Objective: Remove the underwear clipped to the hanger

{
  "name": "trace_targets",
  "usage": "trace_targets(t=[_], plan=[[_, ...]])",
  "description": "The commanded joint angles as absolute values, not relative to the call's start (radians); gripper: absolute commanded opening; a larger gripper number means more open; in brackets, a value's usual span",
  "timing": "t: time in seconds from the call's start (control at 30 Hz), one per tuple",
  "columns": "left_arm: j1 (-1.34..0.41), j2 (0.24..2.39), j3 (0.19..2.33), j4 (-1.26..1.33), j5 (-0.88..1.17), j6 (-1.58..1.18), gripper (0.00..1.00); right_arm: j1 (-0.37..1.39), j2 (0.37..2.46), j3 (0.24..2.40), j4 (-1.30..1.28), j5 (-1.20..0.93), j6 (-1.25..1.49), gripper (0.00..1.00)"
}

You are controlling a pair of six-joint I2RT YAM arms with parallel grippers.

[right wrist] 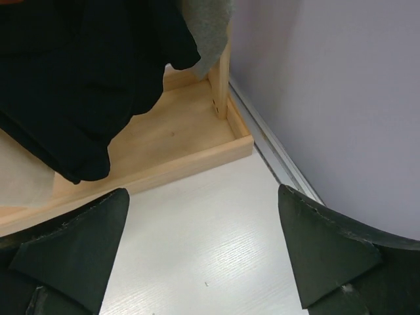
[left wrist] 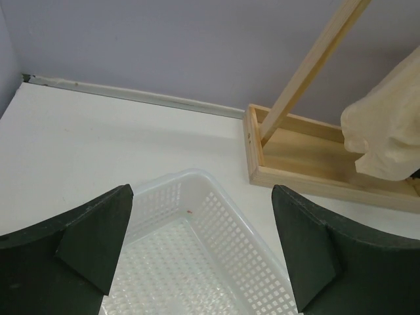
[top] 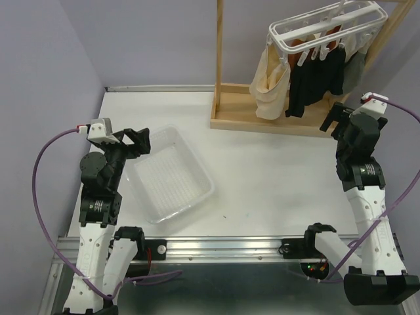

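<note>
The white plastic hanger (top: pixel 328 23) hangs at the back right on a wooden stand. Underwear is clipped under it: a cream-beige piece (top: pixel 270 85) (left wrist: pixel 387 134) on the left, black pieces (top: pixel 317 82) (right wrist: pixel 72 79) in the middle, a grey one (top: pixel 356 69) (right wrist: pixel 209 26) on the right, and a rust-orange one (top: pixel 303 44) showing behind. My right gripper (top: pixel 333 118) (right wrist: pixel 203 262) is open, well above the table just in front of the stand's base, below the black garments. My left gripper (top: pixel 143 141) (left wrist: pixel 200 252) is open above the back-left end of the basket, holding nothing.
A clear perforated plastic basket (top: pixel 197 172) (left wrist: pixel 226 216) lies left of centre on the white table. The wooden stand's base tray (top: pixel 262 121) (left wrist: pixel 308 157) (right wrist: pixel 164 141) and uprights (top: pixel 218 52) stand at the back. Purple walls close the back and right sides.
</note>
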State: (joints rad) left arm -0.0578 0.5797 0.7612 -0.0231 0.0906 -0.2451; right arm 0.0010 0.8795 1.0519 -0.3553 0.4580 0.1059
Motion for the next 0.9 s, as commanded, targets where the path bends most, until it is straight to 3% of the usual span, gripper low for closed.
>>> trace_targets(t=[0.0,0.07,0.2,0.27,0.6,0.87], plan=[[-0.06,0.554,0.779,0.002,0.166,-0.264,0.99,-0.002,0.859,1.124,-0.344,0.41,0.04,1.0],[-0.06,0.554,0.778,0.003,0.179,-0.27,0.99,-0.002,0.842,1.121,-0.342,0.31,-0.015,1.0],[-0.06,0.566,0.787,0.011,0.21,-0.275,0.99,-0.002,0.73,1.052,-0.347,-0.254,-0.347,1.0],[-0.06,0.572,0.784,0.02,0.219,-0.275,0.99,-0.002,0.689,1.017,-0.347,-0.357,-0.38,1.0],[-0.06,0.572,0.776,0.021,0.252,-0.252,0.99,-0.002,0.827,1.094,-0.353,-0.462,-0.268,1.0],[-0.06,0.542,0.761,0.034,0.258,-0.271,0.99,-0.002,1.011,1.232,-0.322,-0.736,-0.321,1.0]])
